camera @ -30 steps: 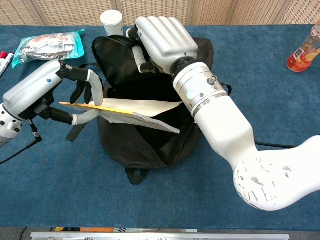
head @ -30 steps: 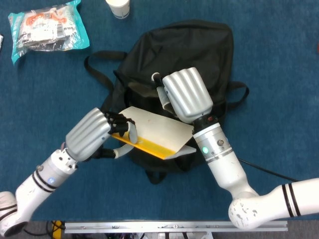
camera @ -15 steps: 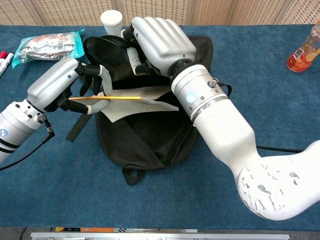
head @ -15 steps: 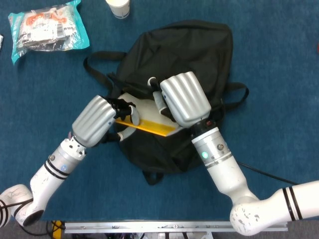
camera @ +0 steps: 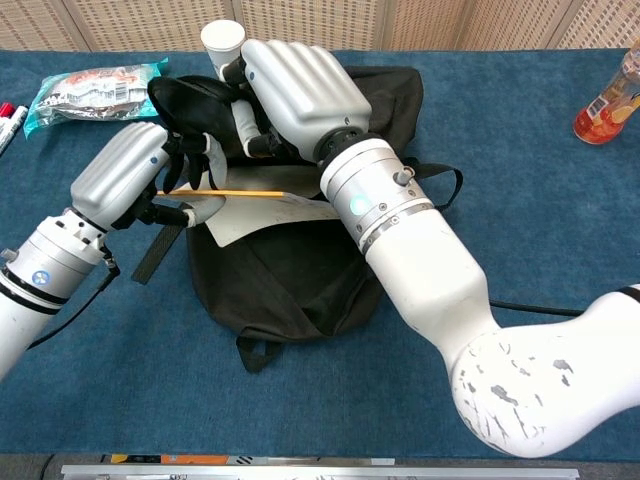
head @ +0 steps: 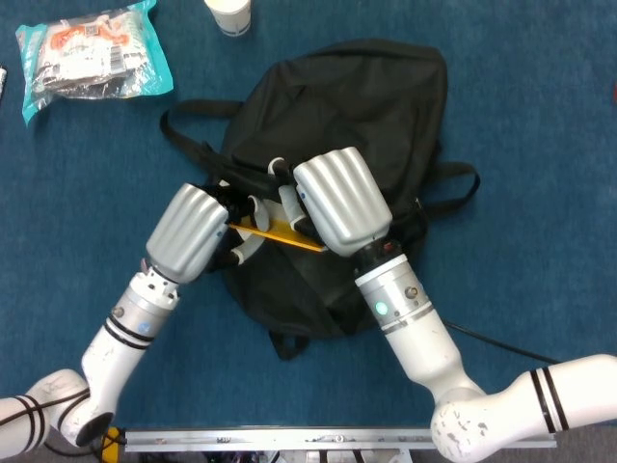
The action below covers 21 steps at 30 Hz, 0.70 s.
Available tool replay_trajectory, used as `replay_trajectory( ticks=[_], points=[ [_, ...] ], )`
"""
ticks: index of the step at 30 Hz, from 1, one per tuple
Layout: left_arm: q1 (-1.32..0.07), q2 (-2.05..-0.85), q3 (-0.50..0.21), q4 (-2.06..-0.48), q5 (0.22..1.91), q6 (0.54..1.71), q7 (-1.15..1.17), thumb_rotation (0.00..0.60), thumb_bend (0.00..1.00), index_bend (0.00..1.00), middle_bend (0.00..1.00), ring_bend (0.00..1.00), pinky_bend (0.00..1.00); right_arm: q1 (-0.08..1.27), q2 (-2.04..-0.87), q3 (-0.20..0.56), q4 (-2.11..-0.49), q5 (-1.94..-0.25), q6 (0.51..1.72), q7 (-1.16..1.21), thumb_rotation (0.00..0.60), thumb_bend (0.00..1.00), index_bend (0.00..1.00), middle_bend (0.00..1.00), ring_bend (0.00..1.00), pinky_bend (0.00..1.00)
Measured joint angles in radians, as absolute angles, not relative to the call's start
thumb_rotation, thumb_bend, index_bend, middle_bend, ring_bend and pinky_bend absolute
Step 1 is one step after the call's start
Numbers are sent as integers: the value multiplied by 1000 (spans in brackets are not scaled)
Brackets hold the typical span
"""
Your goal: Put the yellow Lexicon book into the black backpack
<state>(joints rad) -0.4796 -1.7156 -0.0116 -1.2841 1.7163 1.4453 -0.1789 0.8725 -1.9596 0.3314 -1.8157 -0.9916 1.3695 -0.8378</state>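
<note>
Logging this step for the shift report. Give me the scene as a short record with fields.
book: yellow Lexicon book partly inside the bag's mouth, edge showing
backpack: black backpack lying on the blue table, opening held up
left hand: left hand holds the book's outer end
right hand: right hand grips the backpack's opening flap
nearby: paper cup, snack packet

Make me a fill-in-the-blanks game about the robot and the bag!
1. The left robot hand holds a thin book with a ____ edge.
2. The soft backpack on the blue table is ____.
3. The white paper ____ stands behind the backpack.
4. The right robot hand holds the backpack's opening flap ____.

Missing words: yellow; black; cup; up
</note>
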Motion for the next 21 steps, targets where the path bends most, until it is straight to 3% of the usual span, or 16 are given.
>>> replay_trajectory(
  ticks=[15,19,21],
  points=[
    [-494,-1816,-16,-1254,1651,1328,-54,600,305,552,612,607,757,874,-1980,340,-1799,-996,1365,-834,600,620,814,734,660,896],
    [-506,-1834,-20,-1251,1626,1275,10,600,286,442,508,513,709,872,-1979,339,-1803,-997,1364,-835,600,621,814,734,660,896],
    [-511,-1837,-23,-1258,1604,1242,50,600,240,332,398,406,645,870,-1975,337,-1808,-999,1364,-836,600,620,814,734,660,896]
  ],
)
